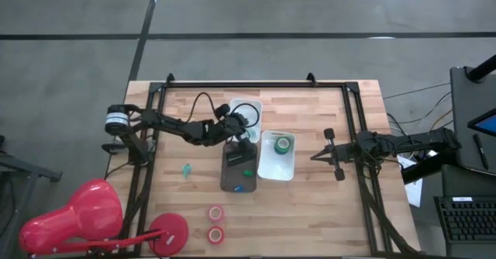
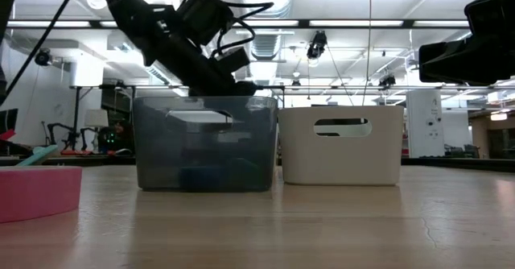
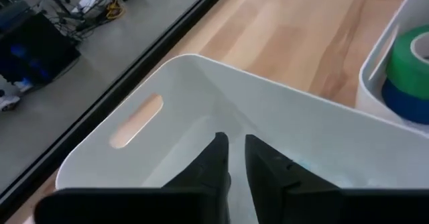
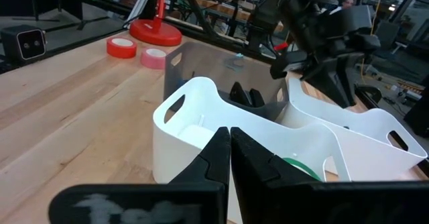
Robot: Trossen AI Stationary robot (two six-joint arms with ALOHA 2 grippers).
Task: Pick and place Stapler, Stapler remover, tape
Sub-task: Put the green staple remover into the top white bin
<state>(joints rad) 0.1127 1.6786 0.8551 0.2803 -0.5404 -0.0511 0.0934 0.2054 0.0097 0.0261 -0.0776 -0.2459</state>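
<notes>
My left gripper (image 1: 242, 129) (image 3: 236, 150) hangs over the far white tray (image 1: 246, 104) (image 3: 201, 96), fingers pointing down into it a narrow gap apart, with nothing between them. A dark tray (image 1: 225, 154) (image 2: 205, 144) holds a dark stapler (image 1: 236, 157) and small green and blue things. A second white tray (image 1: 267, 166) (image 2: 342, 144) holds a green tape roll (image 1: 283, 143) (image 3: 410, 53) lying on a blue roll (image 3: 405, 103). Two red tape rolls (image 1: 215, 212) (image 1: 215, 233) lie flat on the table near its front edge. My right gripper (image 1: 314, 157) (image 4: 230, 133) is shut and empty, right of the trays.
A small teal object (image 1: 187, 169) lies on the table left of the dark tray. A red lamp (image 1: 77, 212) stands at the front left corner, its round base (image 1: 169, 232) beside the red rolls. A black frame (image 1: 256, 83) runs along the table's far edge and sides.
</notes>
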